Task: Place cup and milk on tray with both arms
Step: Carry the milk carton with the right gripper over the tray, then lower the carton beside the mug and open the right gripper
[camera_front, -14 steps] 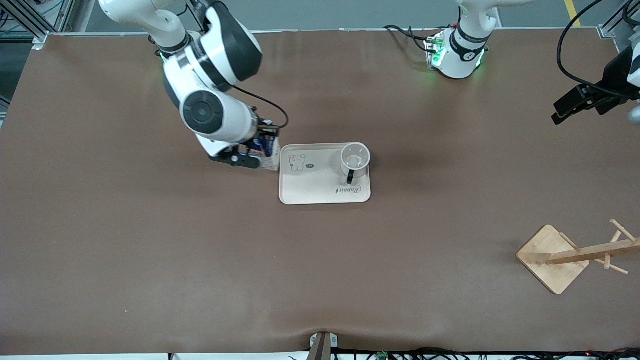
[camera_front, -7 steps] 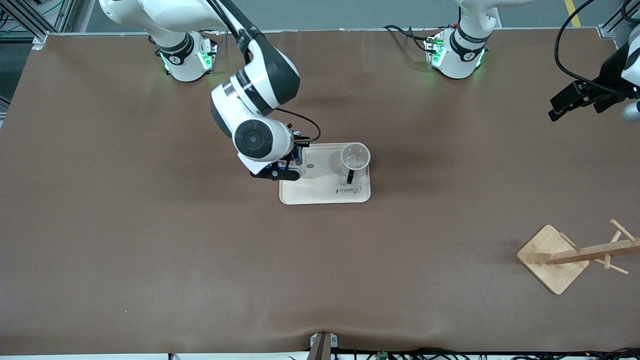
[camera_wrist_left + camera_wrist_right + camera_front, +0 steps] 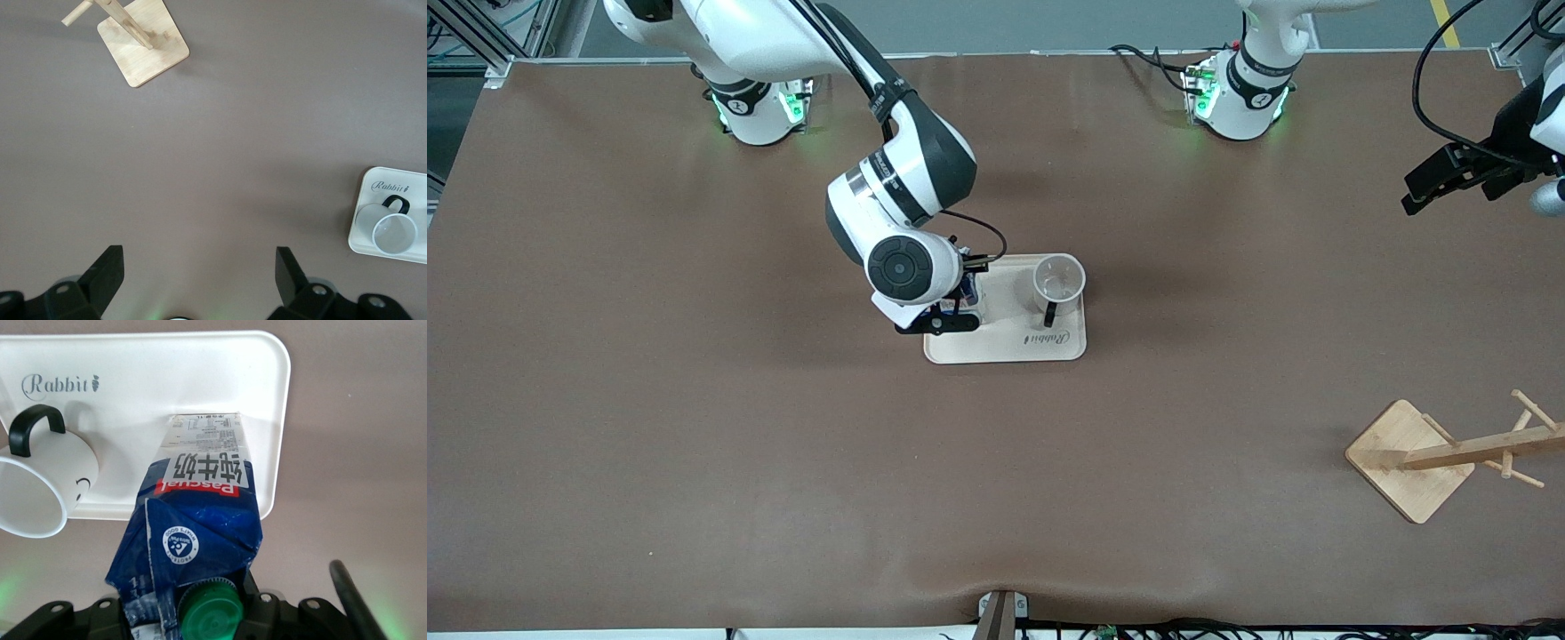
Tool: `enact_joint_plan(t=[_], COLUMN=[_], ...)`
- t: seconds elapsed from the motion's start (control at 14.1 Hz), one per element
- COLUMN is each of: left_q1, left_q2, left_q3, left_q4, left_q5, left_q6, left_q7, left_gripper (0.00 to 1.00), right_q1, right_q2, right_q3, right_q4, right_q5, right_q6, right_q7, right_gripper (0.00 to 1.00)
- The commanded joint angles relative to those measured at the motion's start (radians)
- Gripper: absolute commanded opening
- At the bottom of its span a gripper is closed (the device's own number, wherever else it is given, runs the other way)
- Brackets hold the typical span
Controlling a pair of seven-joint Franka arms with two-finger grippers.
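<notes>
**A:** so where's everything at? in the front shot the cup [image 3: 1059, 284] is already sitting on the tray [image 3: 1005, 348] a bit above the frame's centre, handle pointing down-frame toward the "Rabbit" lettering

**B:** yep; and the right pincer [image 3: 950, 313] is over the tray's end nearest the right arm's base, clamped on the milk [image 3: 200, 513]; in the right wrist shot the carton fills the middle of the frame, green cap at the bottom, its pale base over the tray; can't tell if it's touching down yet

**A:** what about the other arm?

**B:** left pincer [image 3: 1436, 185] is parked at the upper right edge of the front frame, fingers spread wide, holding nothing; it's just waiting

**A:** how do you reckon the milk handles?

**B:** my guess: small carton, light, but cardboard walls dent if you squeeze hard; the top looks a bit crumpled already; gripping it high near the cap seems okay for carrying, though it could swing or tip when let go; I'd want the base flat on the tray before opening; it's just beside the cup too, so a bump isn't impossible
</notes>
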Motion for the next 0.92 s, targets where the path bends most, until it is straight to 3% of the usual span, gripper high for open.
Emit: enact_joint_plan(t=[0.0,0.07,0.14,0.21,0.28,0.85], left_q1=[0.004,0.003,0.003,0.003,0.003,-0.005], left_q2=[-0.002,0.0,-0.002,0.0,0.0,-0.005], left_q3=[-0.003,-0.005,-0.005,-0.005,-0.005,-0.008], left_q4=[0.01,0.013,0.016,0.016,0.016,0.016], left_q5=[-0.001,-0.001,-0.001,-0.001,-0.001,-0.003], left_q6=[-0.017,-0.017,-0.017,-0.017,-0.015,-0.014], left_q7=[0.011,0.011,0.011,0.011,0.011,0.01], left_gripper=[1.0,1.0,1.0,1.0,1.0,1.0], right_q1=[0.015,0.016,0.025,0.029,0.029,0.03], right_q2=[0.019,0.019,0.019,0.019,0.019,0.01], right_q3=[-0.014,-0.014,-0.014,-0.014,-0.014,-0.014], right_q4=[0.03,0.029,0.027,0.026,0.024,0.027], right_q5=[0.023,0.021,0.017,0.009,0.006,0.007], right_q6=[0.009,0.011,0.019,0.04,0.048,0.036], right_q7=[-0.003,-0.002,-0.002,-0.003,-0.015,-0.006], right_gripper=[0.0,0.0,0.15,0.49,0.99,1.0])
